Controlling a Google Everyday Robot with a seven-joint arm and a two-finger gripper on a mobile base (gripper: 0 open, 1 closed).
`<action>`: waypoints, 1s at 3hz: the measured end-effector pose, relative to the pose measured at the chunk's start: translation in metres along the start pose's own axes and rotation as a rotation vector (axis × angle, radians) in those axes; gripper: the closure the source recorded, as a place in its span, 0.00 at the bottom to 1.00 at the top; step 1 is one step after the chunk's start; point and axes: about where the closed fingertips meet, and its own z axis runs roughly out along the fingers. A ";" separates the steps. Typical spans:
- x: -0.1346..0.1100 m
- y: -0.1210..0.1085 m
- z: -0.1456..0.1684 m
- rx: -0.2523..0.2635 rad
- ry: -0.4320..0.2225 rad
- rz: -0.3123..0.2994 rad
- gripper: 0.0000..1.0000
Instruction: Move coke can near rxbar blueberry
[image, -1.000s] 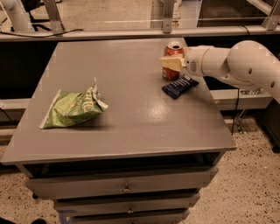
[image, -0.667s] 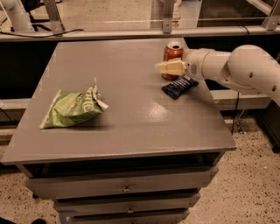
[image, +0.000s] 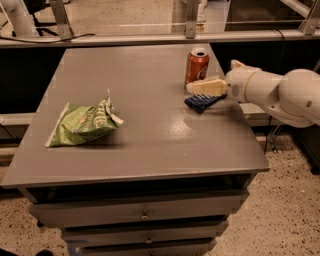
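The coke can (image: 196, 65), red with a silver top, stands upright on the grey table (image: 150, 145) at the far right. The rxbar blueberry (image: 201, 102), a flat dark-blue bar, lies just in front of the can, a short gap away. My gripper (image: 201, 87) reaches in from the right on a white arm (image: 280, 92). It sits low between the can and the bar, just in front of the can's base and over the bar's far edge. Nothing shows held in it.
A green chip bag (image: 82, 125) lies on the left side of the table. The table's right edge (image: 247, 130) is close to the bar. Drawers (image: 145, 215) are below the front edge. A rail and posts (image: 190, 32) run behind the table.
My gripper has come off the can's body and moved lower and toward the front, by the bar. The can stands in the same place, now mostly in view. The bar and bag have not moved.
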 end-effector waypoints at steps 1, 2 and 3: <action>0.007 -0.016 -0.047 0.007 -0.079 -0.052 0.00; 0.013 -0.040 -0.104 0.012 -0.135 -0.125 0.00; 0.014 -0.053 -0.155 0.038 -0.128 -0.166 0.00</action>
